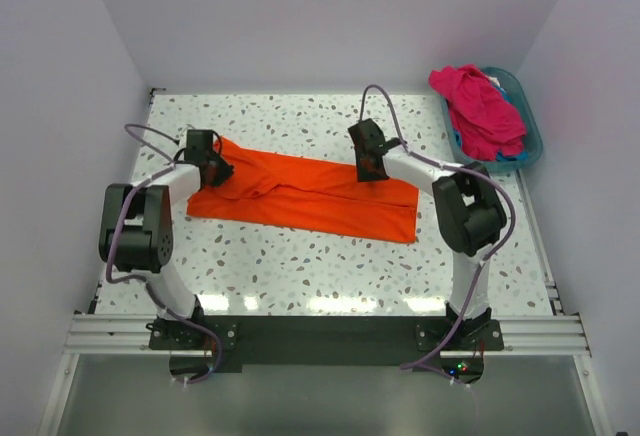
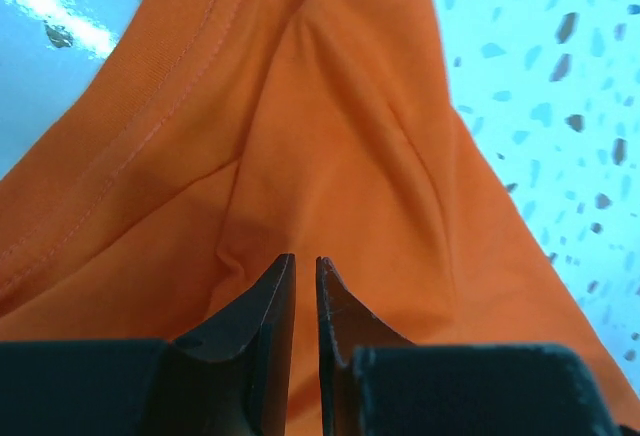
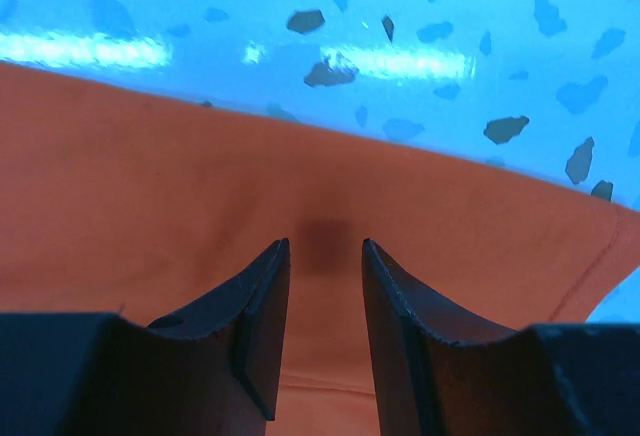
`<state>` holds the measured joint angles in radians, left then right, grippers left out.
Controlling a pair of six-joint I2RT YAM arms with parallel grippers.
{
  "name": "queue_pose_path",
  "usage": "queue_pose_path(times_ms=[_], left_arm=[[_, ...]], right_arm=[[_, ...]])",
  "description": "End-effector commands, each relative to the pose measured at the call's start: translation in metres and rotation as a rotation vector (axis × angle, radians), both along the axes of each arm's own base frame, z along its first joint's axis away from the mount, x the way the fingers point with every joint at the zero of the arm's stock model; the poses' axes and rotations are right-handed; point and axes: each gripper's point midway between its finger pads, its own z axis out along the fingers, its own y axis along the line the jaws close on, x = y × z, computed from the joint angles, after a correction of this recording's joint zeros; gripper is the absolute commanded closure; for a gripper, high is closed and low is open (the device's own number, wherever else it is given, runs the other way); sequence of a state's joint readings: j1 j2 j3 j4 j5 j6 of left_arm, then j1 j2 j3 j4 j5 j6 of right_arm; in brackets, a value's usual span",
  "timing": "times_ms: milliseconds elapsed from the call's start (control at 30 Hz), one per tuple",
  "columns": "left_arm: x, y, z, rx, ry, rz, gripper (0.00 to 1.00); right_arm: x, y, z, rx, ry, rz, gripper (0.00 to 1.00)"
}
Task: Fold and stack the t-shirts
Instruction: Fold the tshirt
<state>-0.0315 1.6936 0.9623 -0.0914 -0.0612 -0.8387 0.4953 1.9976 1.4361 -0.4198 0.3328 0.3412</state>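
Observation:
The bright orange t-shirt [image 1: 310, 196] lies as a long folded band across the middle of the table. My left gripper [image 1: 215, 169] is at its far left corner, jaws almost together and holding nothing, just above the creased orange cloth [image 2: 330, 136]. My right gripper [image 1: 370, 168] is over the shirt's far edge towards the right. Its jaws [image 3: 325, 246] stand open just above the flat orange cloth [image 3: 150, 226] and hold nothing. A magenta-pink t-shirt [image 1: 480, 106] is heaped in the basket, with a bit of blue fabric [image 1: 512, 156] under it.
The teal plastic basket [image 1: 532, 126] stands at the far right corner, beside the right arm. White walls enclose the speckled table [image 1: 300, 266] on the far, left and right sides. Light purple cables loop from both arms.

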Motion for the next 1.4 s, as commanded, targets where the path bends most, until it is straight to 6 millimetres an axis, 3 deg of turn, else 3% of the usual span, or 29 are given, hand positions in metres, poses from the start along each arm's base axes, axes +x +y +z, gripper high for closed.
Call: queue_pose_path(times_ms=[0,33,100,133,167,200,233,367,467,500,533,567,600,633,700,733,800,867,1033,1067,1100,1133,1167,1200,1233,1267,1300,1333,1367], left_arm=[[0.036,0.002,0.008,0.015,-0.053,0.029,0.82],[0.04,0.001,-0.007,0.021,-0.022,0.028,0.83],[0.057,0.001,-0.004,0.039,-0.031,0.02,0.85],[0.058,0.0,-0.021,0.053,0.013,0.015,0.85],[0.064,-0.001,-0.024,0.069,0.019,-0.002,0.85],[0.079,-0.003,-0.016,0.077,-0.005,-0.01,0.85],[0.08,-0.007,-0.032,0.086,0.033,-0.026,0.85],[0.111,-0.018,-0.041,0.121,0.032,-0.099,0.85],[0.144,-0.034,-0.044,0.118,0.014,-0.205,0.82],[0.167,-0.042,-0.041,0.111,-0.025,-0.243,0.77],[0.176,-0.061,-0.038,0.069,-0.051,-0.325,0.74],[0.201,-0.072,-0.011,0.073,-0.14,-0.383,0.66],[0.207,-0.083,-0.027,0.056,-0.136,-0.43,0.62],[0.212,-0.103,-0.021,0.014,-0.173,-0.507,0.56],[0.232,-0.124,-0.006,-0.028,-0.264,-0.583,0.43],[0.235,-0.135,0.004,-0.071,-0.302,-0.627,0.4],[0.244,-0.142,0.031,-0.105,-0.377,-0.642,0.32],[0.25,-0.145,0.061,-0.127,-0.464,-0.653,0.27],[0.24,-0.14,0.165,-0.105,-0.656,-0.654,0.2],[0.232,-0.137,0.162,-0.102,-0.64,-0.645,0.2],[0.221,-0.133,0.2,-0.081,-0.689,-0.629,0.2],[0.216,-0.125,0.207,-0.061,-0.684,-0.582,0.2],[0.203,-0.118,0.186,-0.071,-0.61,-0.535,0.22],[0.184,-0.111,0.221,-0.057,-0.643,-0.496,0.23],[0.173,-0.097,0.219,-0.031,-0.615,-0.421,0.25],[0.159,-0.091,0.216,-0.042,-0.583,-0.364,0.26],[0.122,-0.082,0.204,-0.039,-0.517,-0.32,0.3],[0.103,-0.07,0.194,-0.016,-0.473,-0.254,0.33],[0.069,-0.065,0.148,-0.02,-0.365,-0.217,0.38]], right_arm=[[-0.013,-0.018,0.012,-0.063,-0.015,-0.062,0.61],[-0.023,-0.022,0.002,-0.073,0.013,-0.066,0.61],[-0.031,-0.024,-0.008,-0.058,0.035,-0.084,0.62],[-0.043,-0.024,-0.019,-0.048,0.07,-0.077,0.62],[-0.048,-0.023,-0.024,-0.03,0.092,-0.074,0.62],[-0.053,-0.016,-0.029,0.003,0.104,-0.071,0.63],[-0.065,-0.015,-0.037,0.013,0.133,-0.063,0.62],[-0.101,0.012,-0.045,0.079,0.155,-0.028,0.62],[-0.149,0.072,-0.042,0.241,0.155,0.062,0.63],[-0.156,0.096,-0.035,0.327,0.137,0.059,0.62],[-0.166,0.114,-0.033,0.367,0.137,0.085,0.62],[-0.183,0.141,-0.034,0.407,0.15,0.115,0.61],[-0.186,0.157,-0.031,0.435,0.146,0.139,0.61],[-0.18,0.183,-0.016,0.493,0.119,0.176,0.6],[-0.179,0.201,-0.024,0.464,0.138,0.216,0.54],[-0.17,0.22,-0.008,0.497,0.124,0.242,0.52],[-0.16,0.219,-0.008,0.435,0.116,0.25,0.45],[-0.143,0.225,0.011,0.465,0.086,0.254,0.42],[-0.127,0.208,0.045,0.44,-0.001,0.283,0.35],[-0.123,0.202,0.047,0.436,-0.002,0.282,0.35],[-0.123,0.196,0.046,0.417,0.005,0.294,0.35],[-0.122,0.191,0.054,0.419,-0.008,0.297,0.35],[-0.12,0.184,0.056,0.402,-0.016,0.294,0.35],[-0.122,0.177,0.056,0.387,-0.009,0.293,0.35],[-0.126,0.167,0.051,0.367,0.001,0.289,0.35],[-0.128,0.161,0.059,0.37,-0.016,0.289,0.35],[-0.133,0.157,0.058,0.362,-0.008,0.298,0.36],[-0.142,0.15,0.05,0.35,0.017,0.307,0.36],[-0.146,0.148,0.052,0.357,0.017,0.314,0.36]])
